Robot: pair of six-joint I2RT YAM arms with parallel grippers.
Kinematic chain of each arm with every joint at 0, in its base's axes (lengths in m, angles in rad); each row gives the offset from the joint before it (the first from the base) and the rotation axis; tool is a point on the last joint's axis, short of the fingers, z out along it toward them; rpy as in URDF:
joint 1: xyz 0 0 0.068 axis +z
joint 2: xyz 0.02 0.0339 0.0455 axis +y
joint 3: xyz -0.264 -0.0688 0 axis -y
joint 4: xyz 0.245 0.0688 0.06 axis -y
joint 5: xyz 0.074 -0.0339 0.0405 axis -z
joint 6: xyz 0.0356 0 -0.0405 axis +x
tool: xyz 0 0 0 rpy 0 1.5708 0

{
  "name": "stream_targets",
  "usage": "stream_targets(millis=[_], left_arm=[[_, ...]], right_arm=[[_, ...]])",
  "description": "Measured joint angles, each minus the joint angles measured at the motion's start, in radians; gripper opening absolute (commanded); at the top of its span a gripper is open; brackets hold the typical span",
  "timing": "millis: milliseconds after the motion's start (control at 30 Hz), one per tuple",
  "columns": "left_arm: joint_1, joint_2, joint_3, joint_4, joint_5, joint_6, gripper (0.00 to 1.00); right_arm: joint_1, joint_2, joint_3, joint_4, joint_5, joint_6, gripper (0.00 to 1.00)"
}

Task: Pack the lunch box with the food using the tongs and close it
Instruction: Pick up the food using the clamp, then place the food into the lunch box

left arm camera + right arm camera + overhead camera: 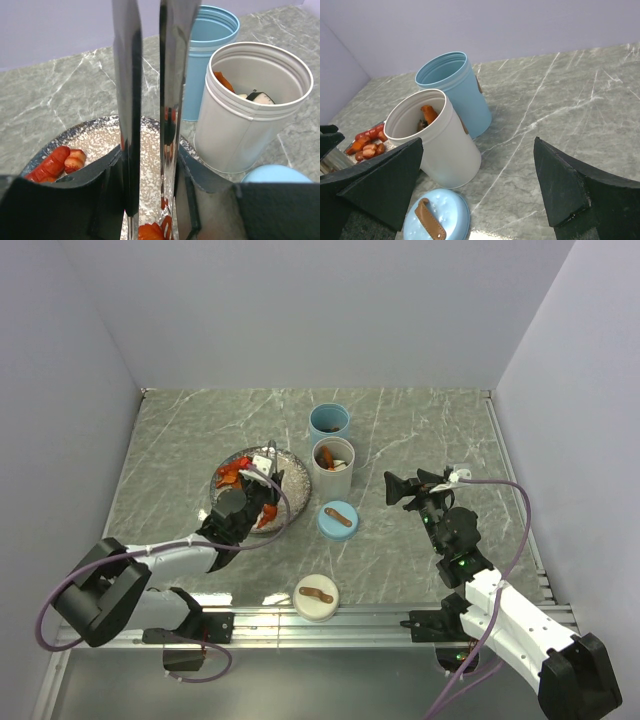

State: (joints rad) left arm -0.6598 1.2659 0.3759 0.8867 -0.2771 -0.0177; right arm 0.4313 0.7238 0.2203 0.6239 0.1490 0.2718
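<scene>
Clamping one tongs (127, 100) over one plate (222, 480), the left pincer (250, 502) sits beside two cups (329, 420) (333, 468), two lids (338, 519) (316, 597); right pincer (477, 150) spread.

Robot lab booth — plain lilac walls (300, 310), marble-look tabletop (420, 430), mounting rail (370, 618)

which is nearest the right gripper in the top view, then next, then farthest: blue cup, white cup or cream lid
From the right gripper, which is open:
1. white cup, on its left, mid-table.
2. blue cup, just behind the white cup, toward the back wall.
3. cream lid, far left and forward, near the front rail.
</scene>
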Motion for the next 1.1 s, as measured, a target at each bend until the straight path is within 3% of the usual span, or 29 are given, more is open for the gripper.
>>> stream_targets(millis=[333, 633, 800, 1100], left_arm=[[0.017, 0.049, 0.002, 0.075, 0.025, 0.065, 0.25], [0.020, -0.053, 0.047, -0.021, 0.050, 0.097, 0.23], [0.026, -0.035, 0.247, -0.089, 0.071, 0.113, 0.25], [0.039, 0.253, 0.731, -0.154, 0.136, 0.116, 0.26]], right_arm=[[0.000, 0.000, 0.000, 0.000, 0.000, 0.000, 0.98], [0.000, 0.000, 0.000, 0.000, 0.000, 0.000, 0.98], [0.000, 0.000, 0.000, 0.000, 0.000, 0.000, 0.98], [0.000, 0.005, 0.000, 0.002, 0.004, 0.000, 0.98]])
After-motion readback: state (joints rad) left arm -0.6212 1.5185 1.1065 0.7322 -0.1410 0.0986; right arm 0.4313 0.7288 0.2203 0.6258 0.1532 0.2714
